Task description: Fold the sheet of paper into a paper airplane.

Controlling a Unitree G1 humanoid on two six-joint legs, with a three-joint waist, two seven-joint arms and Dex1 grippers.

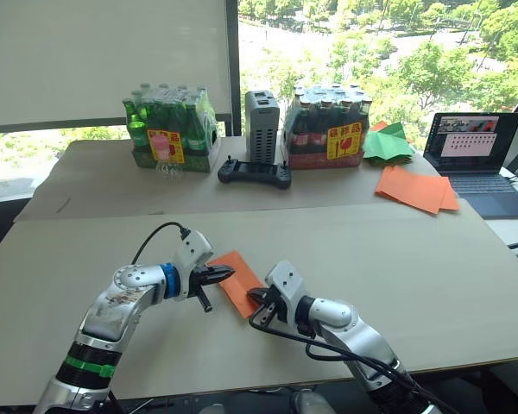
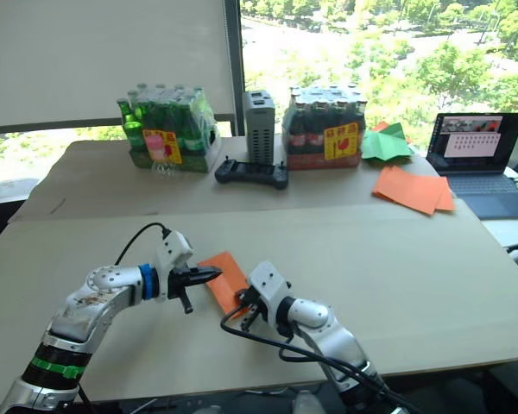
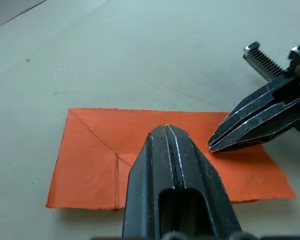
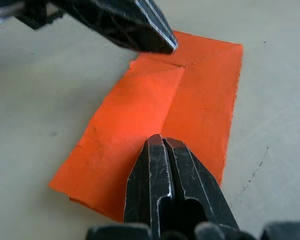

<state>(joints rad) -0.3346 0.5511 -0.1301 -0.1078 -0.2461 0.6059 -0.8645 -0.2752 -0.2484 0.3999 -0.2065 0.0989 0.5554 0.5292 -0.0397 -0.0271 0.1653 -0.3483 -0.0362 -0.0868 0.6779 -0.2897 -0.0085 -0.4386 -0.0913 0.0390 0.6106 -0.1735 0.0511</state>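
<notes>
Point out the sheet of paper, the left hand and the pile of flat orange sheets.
sheet of paper (image 3: pixel 90 165), left wrist view, creased flap.
left hand (image 1: pixel 227 274), left eye view, fingertips.
pile of flat orange sheets (image 1: pixel 414 188), left eye view, top sheet's middle.

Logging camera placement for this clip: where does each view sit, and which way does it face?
Left and right eye views: head stereo pair, looking forward and down over both arms at the table.
Left wrist view: along the shut left claw onto the sheet of paper.
Right wrist view: along the shut right claw onto the same sheet.
Shared: each wrist view also shows the other claw.
</notes>
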